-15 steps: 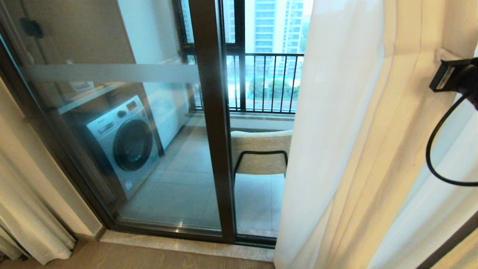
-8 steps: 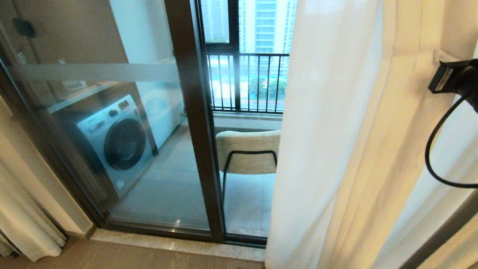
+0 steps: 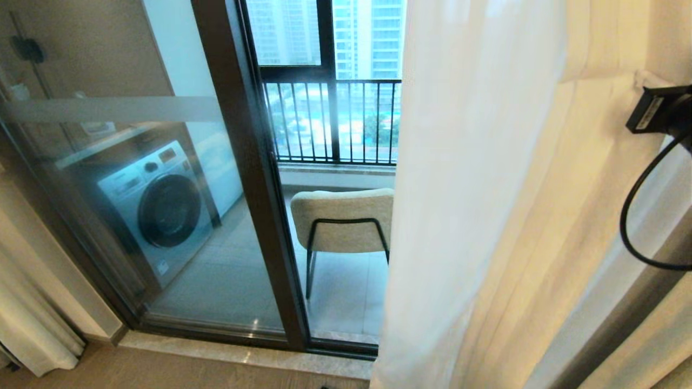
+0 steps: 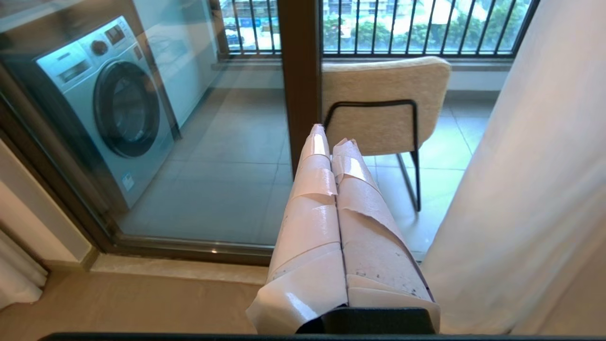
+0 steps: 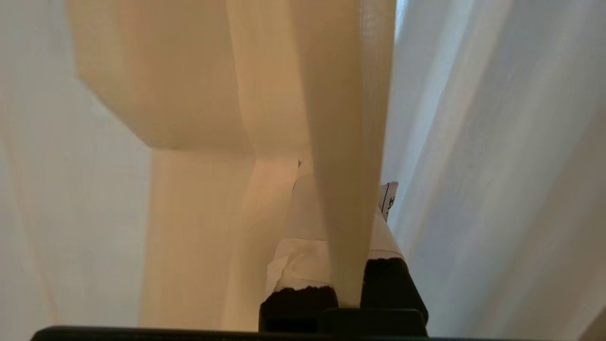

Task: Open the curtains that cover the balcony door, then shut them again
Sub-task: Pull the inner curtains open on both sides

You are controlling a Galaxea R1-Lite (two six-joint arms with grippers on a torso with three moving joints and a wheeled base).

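- The right gripper (image 5: pixel 348 284) is clamped on a fold of the cream curtains (image 3: pixel 519 216); its wrist view shows a strip of the beige fabric running down between the taped fingers (image 5: pixel 303 255), with the sheer layer (image 5: pixel 497 166) beside it.
- In the head view only the right wrist's camera block (image 3: pixel 657 111) and its looping cable (image 3: pixel 638 216) show, pressed up against the drape near the picture's right edge.
- The left gripper (image 4: pixel 331 142) has its fingers pressed together on nothing and points at the door's middle post from in front of the sill.
- The curtains hang over the right part of the balcony door (image 3: pixel 238 178); the left glass panel with its frosted band is uncovered, and the washing machine (image 3: pixel 157 208) and chair (image 3: pixel 343 219) on the balcony show through. A second drape (image 3: pixel 32 319) is bunched at the door's left edge.
- Risk: the pinch is on a narrow fold only. A quick pull along the track could let the cloth slide out, I judge, leaving the drape short of its end.
- Risk: pulling downward or outward instead of along the rail would load the hooks and could jam or tear them.
- Risk: the loose cable could snag in the pleats.
- Risk: the sheer layer may lag behind the heavy one, so the door ends up only half uncovered or half covered.
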